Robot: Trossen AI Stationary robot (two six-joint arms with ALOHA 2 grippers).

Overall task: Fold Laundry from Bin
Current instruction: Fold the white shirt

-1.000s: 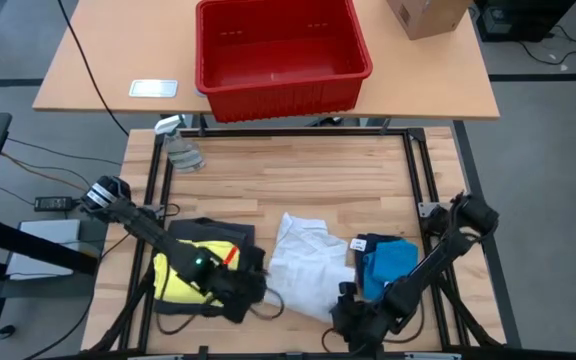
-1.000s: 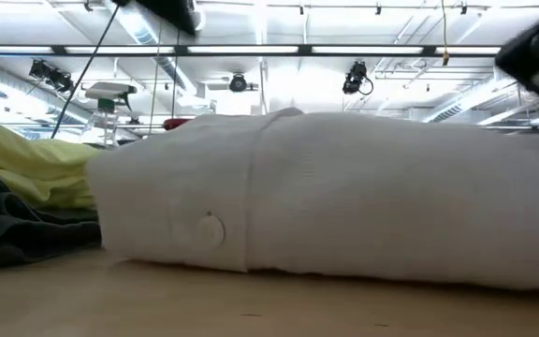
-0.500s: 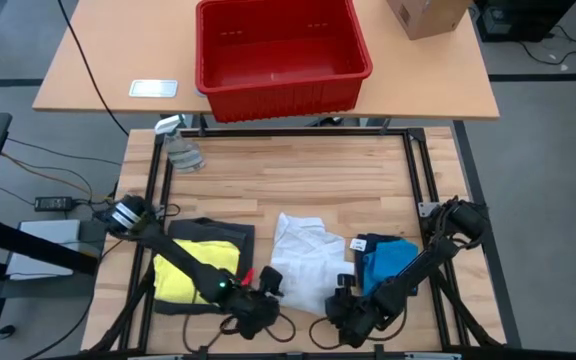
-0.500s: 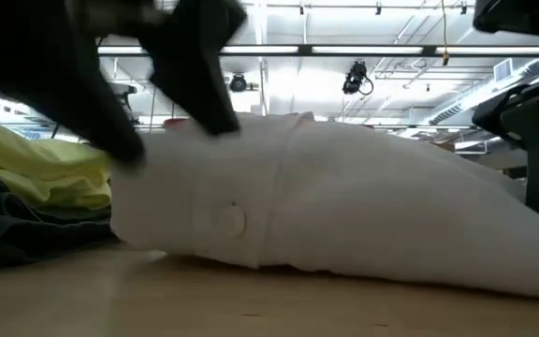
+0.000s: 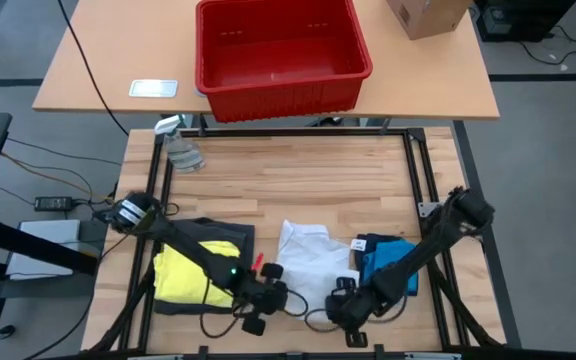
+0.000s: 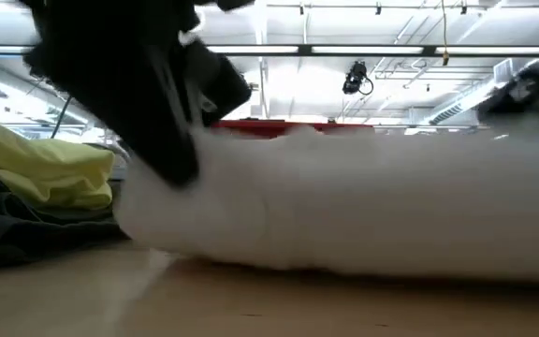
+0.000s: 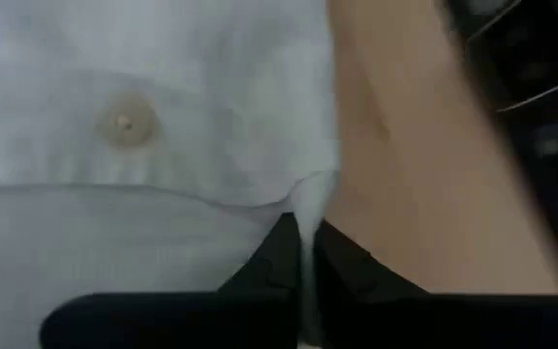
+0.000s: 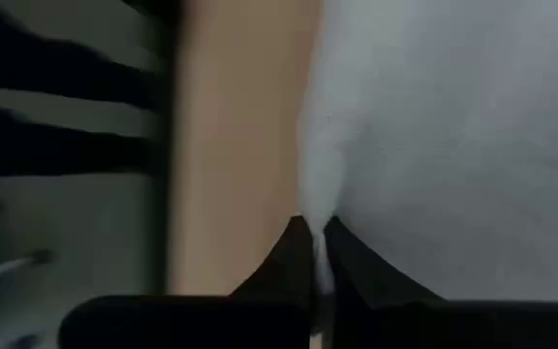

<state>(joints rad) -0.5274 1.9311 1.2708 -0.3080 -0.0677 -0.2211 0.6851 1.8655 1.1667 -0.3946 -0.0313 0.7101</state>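
Observation:
The white garment (image 5: 306, 262) lies partly folded on the wooden table near its front edge, a button (image 7: 124, 121) showing on it. My left gripper (image 5: 273, 287) is shut on its near left edge. My right gripper (image 5: 346, 293) is shut on its near right edge. To the left, a yellow garment (image 5: 193, 272) rests on a dark grey one (image 5: 218, 232). A blue garment (image 5: 388, 260) lies to the right. The red bin (image 5: 280, 55) stands on the far table. My left gripper pinches a corner of the white garment's edge (image 7: 308, 206) between its two fingers, coming in low from the table's left. The cloth around it lies on the table. My right gripper pinches a fold at the white garment's edge (image 8: 320, 199) between its two fingers, coming in low from the table's near right. The rest of the cloth lies on the table.
A spray bottle (image 5: 178, 148) lies at the table's far left corner. A cardboard box (image 5: 426, 14) and a small flat device (image 5: 154, 88) sit on the far table beside the bin. The far half of the wooden table (image 5: 288, 180) is bare.
My left gripper has gone from over the yellow garment toward the table's right, down to the white garment's near left edge, and has shut there. My right gripper has shifted a little to the garment's near right edge and taken hold.

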